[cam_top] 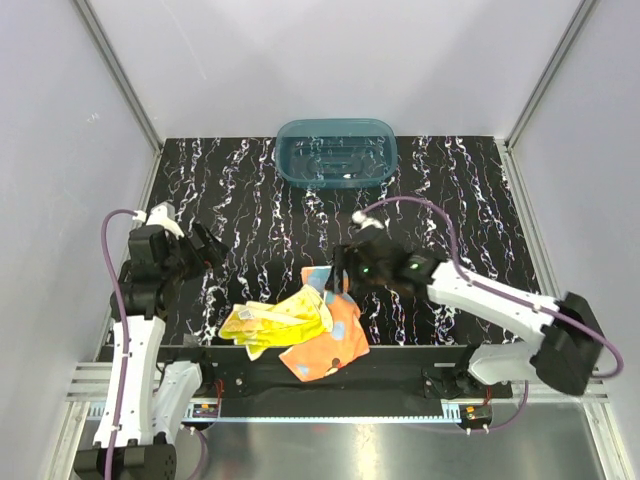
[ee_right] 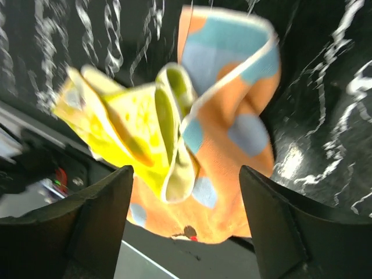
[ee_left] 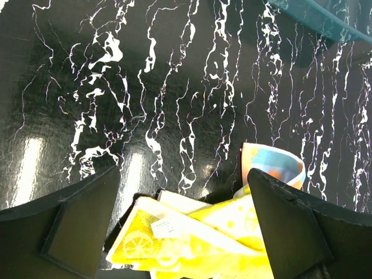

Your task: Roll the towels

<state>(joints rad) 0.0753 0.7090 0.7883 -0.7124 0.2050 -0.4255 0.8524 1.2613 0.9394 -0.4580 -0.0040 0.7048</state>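
Pickup step: right gripper, jaws open, above orange towel and yellow towel at table's near edge; left gripper open too; next, pinch a corner

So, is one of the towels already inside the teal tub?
No, the yellow towel and the orange towel both lie on the table, apart from the tub.

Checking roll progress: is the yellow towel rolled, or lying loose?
Not rolled. The yellow towel lies loosely crumpled in open folds, draped partly over the orange towel, which is also unrolled.
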